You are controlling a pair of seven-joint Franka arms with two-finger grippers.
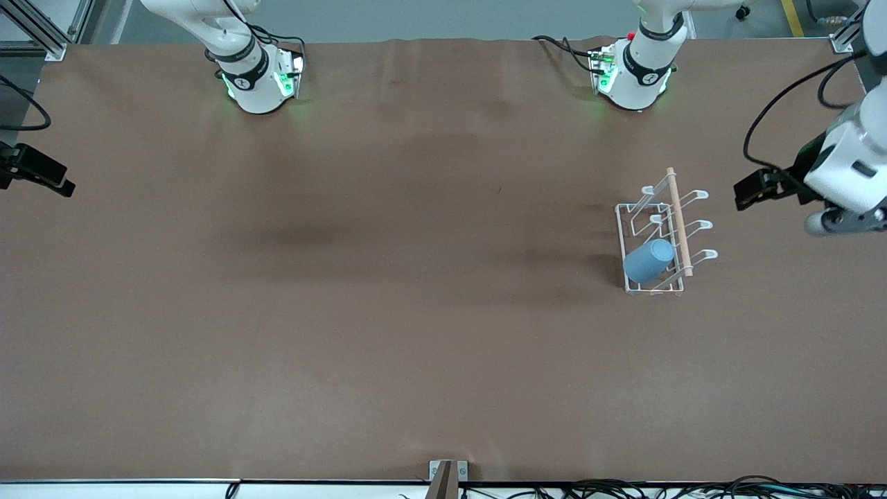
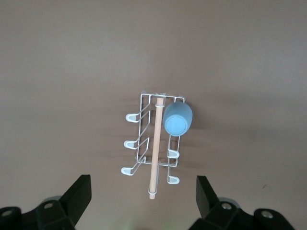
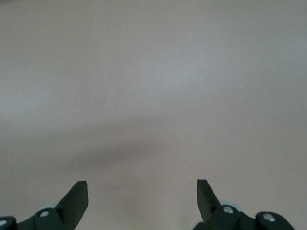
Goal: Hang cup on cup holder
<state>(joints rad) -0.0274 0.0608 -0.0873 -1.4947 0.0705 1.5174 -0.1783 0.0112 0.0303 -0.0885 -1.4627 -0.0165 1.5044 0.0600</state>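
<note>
The light blue cup (image 1: 648, 260) hangs mouth-down on a prong of the white wire cup holder (image 1: 641, 208), at the holder's end nearest the front camera. The holder stands toward the left arm's end of the table, its wooden rod (image 1: 678, 218) along the top. In the left wrist view the cup (image 2: 178, 119) and the holder (image 2: 144, 143) lie well below my left gripper (image 2: 143, 189). The left gripper (image 1: 847, 220) is open and empty, up in the air over the table beside the holder. My right gripper (image 3: 142, 191) is open and empty over bare table.
The brown table (image 1: 388, 298) carries nothing else. The two arm bases (image 1: 260, 80) (image 1: 634, 76) stand along the edge farthest from the front camera. A black part of the right hand (image 1: 34, 173) shows at the right arm's end.
</note>
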